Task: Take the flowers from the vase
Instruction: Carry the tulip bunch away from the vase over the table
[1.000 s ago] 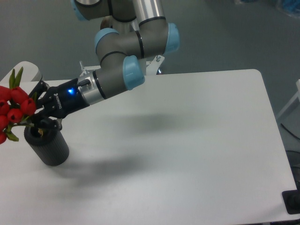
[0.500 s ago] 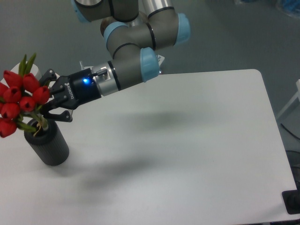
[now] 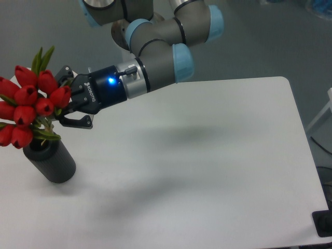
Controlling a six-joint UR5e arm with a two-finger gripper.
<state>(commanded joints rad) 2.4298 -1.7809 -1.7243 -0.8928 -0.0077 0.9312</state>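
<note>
Standing nearest the camera, on the plain white tabletop point(image 3: 207, 155) toward its left edge: matte black thick-walled cylinder vase point(image 3: 49, 161), upright.

Rising out of the vase's bore: small tied bunch of red tulip buds with green leaves and stems point(image 3: 31, 104), heads spreading up and to the left of the vase rim, lower stems apparently only just inside the mouth, exact depth hidden.

Reaching in from the right, just above the vase: black two-finger gripper point(image 3: 59, 106) on the grey, blue-capped arm point(image 3: 155, 57), blue light glowing on the wrist. Fingers clamping on the bunch near where the stems meet the buds; contact itself partly hidden behind the buds.

Judging the step as mid-extraction. Advising a lift straight up along the vase axis, keeping the pull vertical so the stem ends are not dragging on the rim and tipping the vase. Holding grip firm but not crushing the stems. Clearing the rim fully before moving sideways.
</note>
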